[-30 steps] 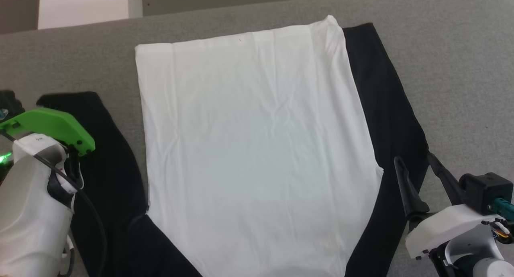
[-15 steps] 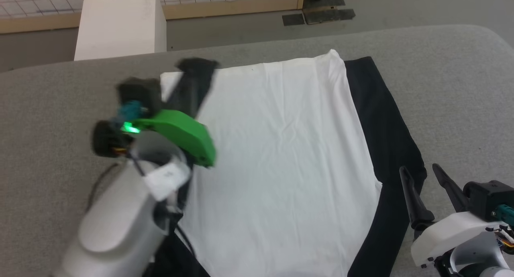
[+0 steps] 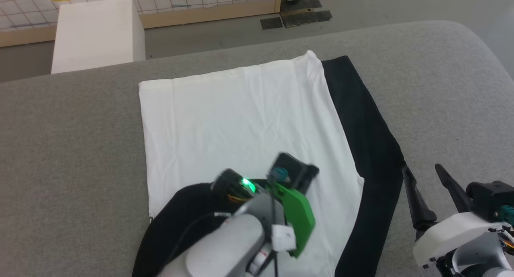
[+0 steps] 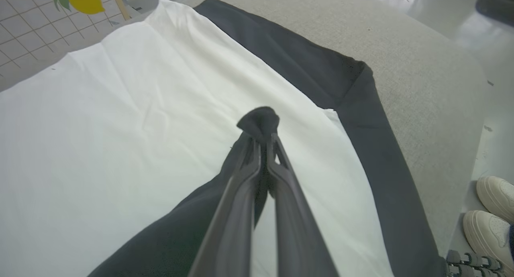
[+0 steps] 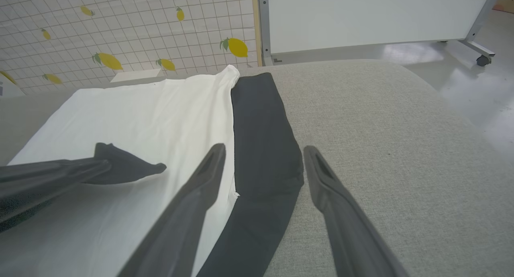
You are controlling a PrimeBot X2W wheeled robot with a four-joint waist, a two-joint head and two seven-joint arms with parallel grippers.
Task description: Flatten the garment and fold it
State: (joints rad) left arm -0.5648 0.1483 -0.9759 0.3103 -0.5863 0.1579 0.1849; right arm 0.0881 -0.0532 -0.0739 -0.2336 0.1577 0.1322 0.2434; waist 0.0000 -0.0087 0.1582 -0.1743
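The garment (image 3: 241, 116) lies spread on the grey padded table (image 3: 72, 148), white body up. Its right black sleeve (image 3: 369, 120) runs straight along the body's right side. My left gripper (image 4: 263, 142) is shut on the cuff (image 4: 259, 122) of the left black sleeve (image 3: 180, 212), holding it over the near middle of the white body. In the head view the green-plated left wrist (image 3: 297, 212) covers the fingers. The right gripper (image 3: 422, 170) stands open, with nothing between its fingers, just off the right sleeve's outer edge; it is also open in its own wrist view (image 5: 265, 150).
A white box (image 3: 96, 34) stands on the floor beyond the table's far edge, before a lemon-print tiled wall (image 5: 120, 24). A wheeled white panel (image 5: 361, 16) stands at the far right. A person's pale shoes (image 4: 492, 208) are off the table's rounded right edge (image 3: 474, 56).
My left arm has swung from the left side to over the white body, drawing the left black sleeve onto it. The head camera has tilted up. The right gripper has stayed open in place.
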